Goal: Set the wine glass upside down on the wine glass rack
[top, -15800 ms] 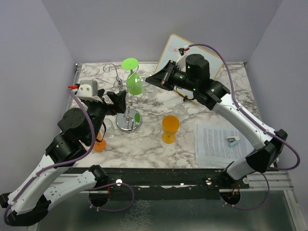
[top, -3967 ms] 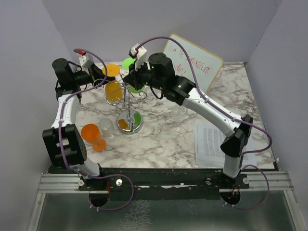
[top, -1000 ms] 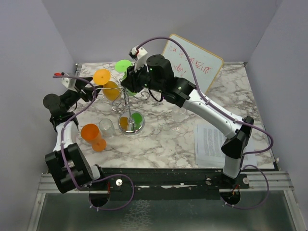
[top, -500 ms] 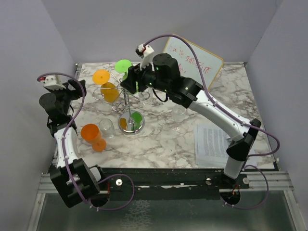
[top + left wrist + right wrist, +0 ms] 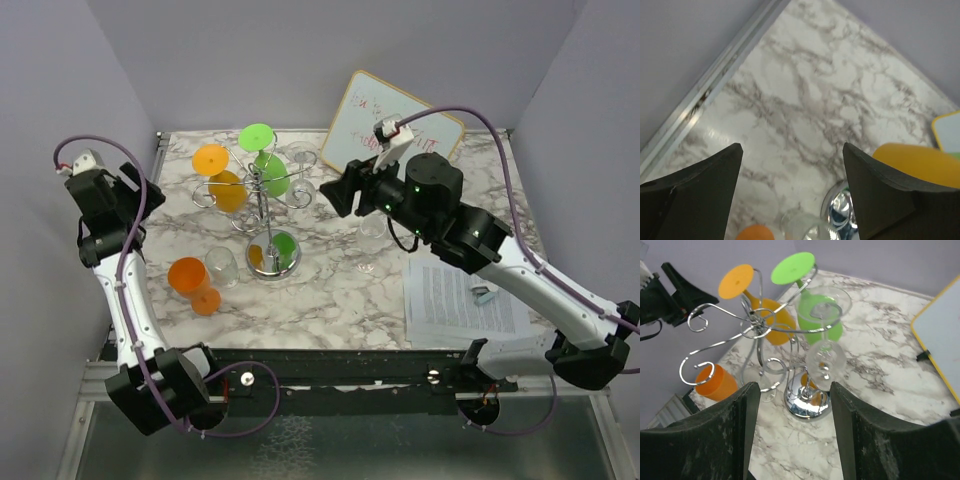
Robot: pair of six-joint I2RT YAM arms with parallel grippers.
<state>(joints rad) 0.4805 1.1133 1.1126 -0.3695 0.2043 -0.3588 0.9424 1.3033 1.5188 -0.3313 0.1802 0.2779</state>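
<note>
The silver wire wine glass rack (image 5: pixel 262 205) (image 5: pixel 760 325) stands mid-table on its chrome base (image 5: pixel 270 253) (image 5: pixel 807 396). Three wine glasses hang from it upside down: an orange one (image 5: pixel 224 180) (image 5: pixel 774 319), a green one (image 5: pixel 270 168) (image 5: pixel 816 320) and a clear one (image 5: pixel 825 359). My right gripper (image 5: pixel 338 196) (image 5: pixel 794 386) is open and empty, a short way right of the rack and facing it. Off by the left wall, my left gripper (image 5: pixel 138 195) (image 5: pixel 791 150) is also open and empty. It looks down at bare marble with the chrome base (image 5: pixel 840 207) at the lower edge.
An orange glass (image 5: pixel 193 281) (image 5: pixel 715 382) and a clear tumbler (image 5: pixel 222 266) stand left of the base. Another clear wine glass (image 5: pixel 372 236) stands under my right arm. A whiteboard (image 5: pixel 385 118) leans at the back. A printed sheet (image 5: pixel 462 300) lies at front right.
My right gripper has opened and drawn back to the right, away from the rack; the green glass stays hanging. My left arm has pulled away to the left wall.
</note>
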